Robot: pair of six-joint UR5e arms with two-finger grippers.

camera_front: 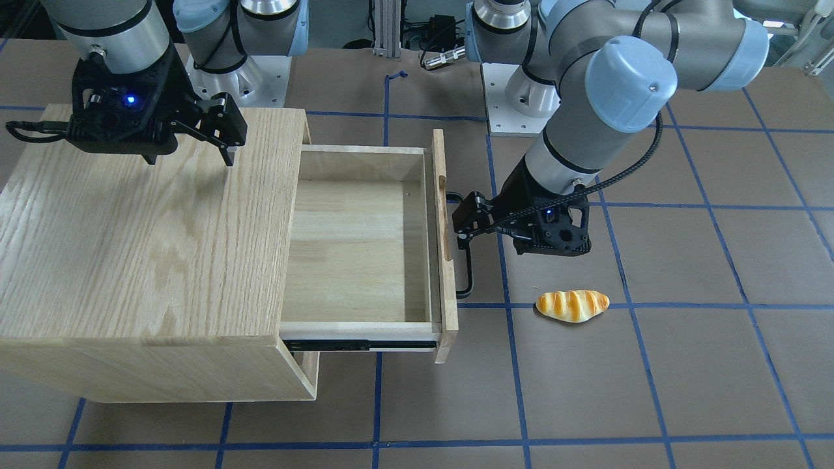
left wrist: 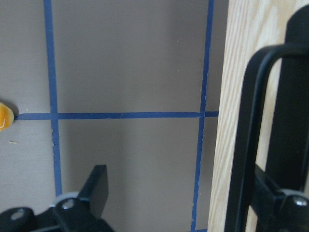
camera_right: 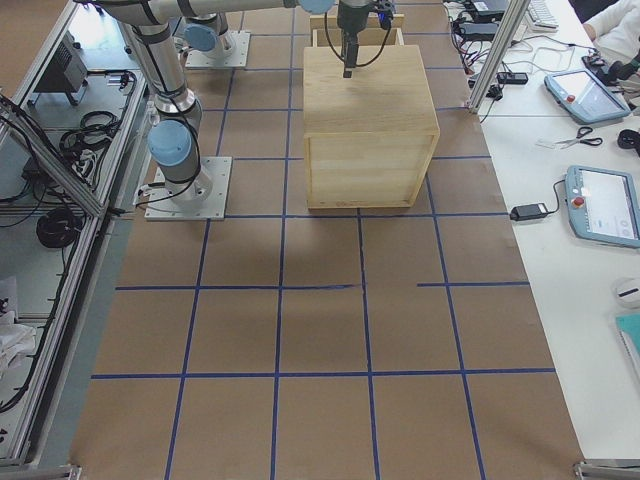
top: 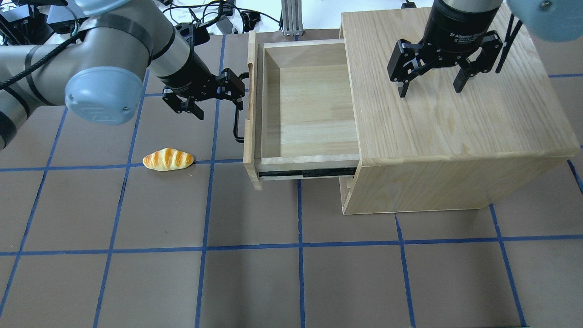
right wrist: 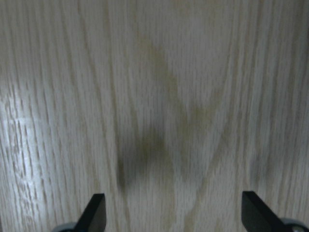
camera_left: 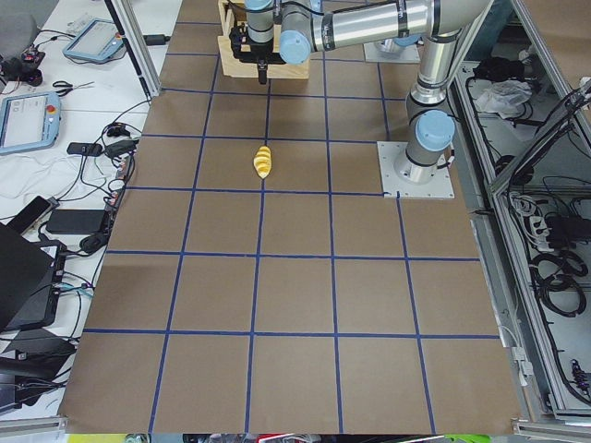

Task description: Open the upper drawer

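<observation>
The upper drawer (camera_front: 358,247) is pulled far out of the oak cabinet (camera_front: 130,228) and is empty; it also shows in the overhead view (top: 309,105). Its black bar handle (camera_front: 464,273) runs along the front panel (top: 248,136). My left gripper (camera_front: 461,221) is open at the handle (left wrist: 251,145). One finger (left wrist: 294,96) sits between the bar and the panel, the other (left wrist: 96,186) stands well outside. My right gripper (top: 429,91) is open and empty just above the cabinet top (right wrist: 159,96).
A toy bread roll (camera_front: 572,305) lies on the brown table, close to the drawer front and below my left gripper in the overhead view (top: 167,159). The cabinet's lower front (top: 347,187) shows open under the upper drawer. Blue tape lines grid the table.
</observation>
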